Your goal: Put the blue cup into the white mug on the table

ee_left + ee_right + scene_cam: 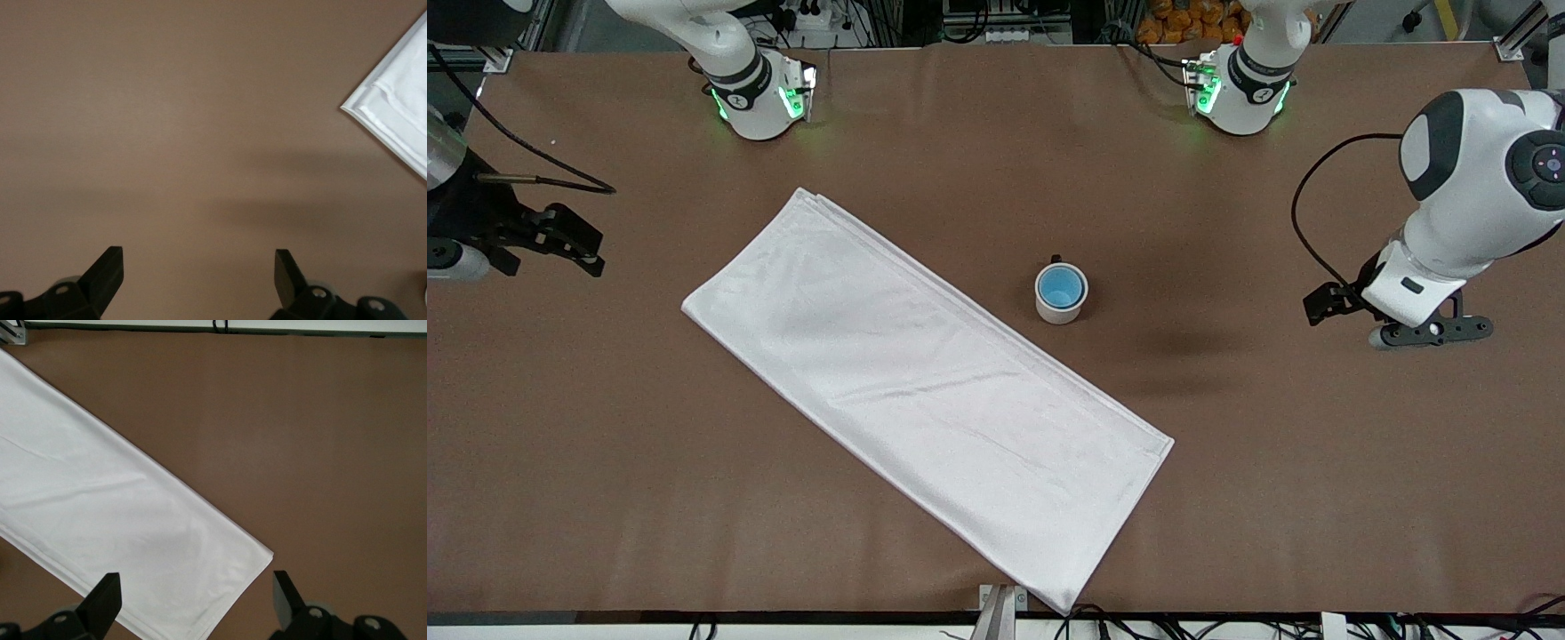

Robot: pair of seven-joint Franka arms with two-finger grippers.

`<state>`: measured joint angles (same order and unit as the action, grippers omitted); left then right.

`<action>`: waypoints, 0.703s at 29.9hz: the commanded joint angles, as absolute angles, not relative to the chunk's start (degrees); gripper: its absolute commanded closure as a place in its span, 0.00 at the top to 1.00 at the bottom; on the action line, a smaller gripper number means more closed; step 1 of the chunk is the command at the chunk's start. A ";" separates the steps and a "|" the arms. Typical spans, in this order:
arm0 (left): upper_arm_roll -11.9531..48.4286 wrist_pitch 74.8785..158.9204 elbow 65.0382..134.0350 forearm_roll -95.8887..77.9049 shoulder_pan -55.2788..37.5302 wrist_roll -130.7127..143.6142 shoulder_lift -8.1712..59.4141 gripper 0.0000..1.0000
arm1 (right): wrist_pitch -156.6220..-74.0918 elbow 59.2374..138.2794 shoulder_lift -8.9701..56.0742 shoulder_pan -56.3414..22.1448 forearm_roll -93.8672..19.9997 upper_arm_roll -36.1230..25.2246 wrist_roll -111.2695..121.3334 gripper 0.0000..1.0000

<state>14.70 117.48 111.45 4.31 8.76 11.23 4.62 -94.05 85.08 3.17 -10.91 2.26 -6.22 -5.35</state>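
Nearest the front camera you have one folded white cloth (925, 391) lying slantwise on the brown table (1316, 498). Just beside its long edge, farther back, one white mug (1061, 297) stands upright with the one blue cup (1060, 286) already inside it. Two arms are moving: your left gripper (199, 277) hangs released over bare table at its own end, your right gripper (196, 599) released over the cloth's corner. Past the table edge sit cables and metal framing.

I see the brown bench (1316, 498) carrying a folded white cloth (925, 391) diagonally across mid-frame, and the mug (1061, 307) at centre, just beside the cloth's upper edge.
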 commanded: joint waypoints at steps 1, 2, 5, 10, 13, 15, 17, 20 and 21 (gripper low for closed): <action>14.77 111.98 112.50 2.90 7.83 10.28 1.33 1.00 | -94.13 84.73 3.16 -8.53 0.79 -4.66 -3.34 1.00; 14.16 111.36 112.50 2.99 7.30 10.28 0.62 1.00 | -94.04 84.73 3.08 -8.44 0.18 -4.66 -3.34 1.00; 12.48 109.87 112.50 2.90 5.02 10.55 -0.70 1.00 | -93.78 84.64 3.08 -8.35 -1.05 -4.75 -3.25 1.00; 11.34 108.11 112.50 2.90 4.13 10.81 -1.84 1.00 | -93.52 84.64 3.08 -8.44 -0.97 -4.83 -3.16 1.00; 10.46 106.88 112.50 2.90 3.34 10.81 -2.81 1.00 | -93.52 84.64 3.08 -8.44 -0.97 -4.83 -3.16 1.00; 9.06 105.83 112.33 2.90 2.03 10.81 -3.60 1.00 | -93.17 84.64 3.08 -8.52 -0.97 -4.92 -3.16 1.00; 8.18 105.38 112.32 2.90 0.97 10.90 -3.95 1.00 | -92.64 84.55 3.08 -8.61 -0.97 -5.01 -3.16 1.00; 7.82 104.94 112.24 2.90 0.53 10.90 -4.57 1.00 | -92.11 84.55 3.08 -8.79 -0.97 -5.01 -3.16 1.00; 7.82 104.85 112.15 2.90 0.53 10.90 -4.66 1.00 | -92.02 84.55 3.08 -8.79 -0.97 -5.01 -3.16 1.00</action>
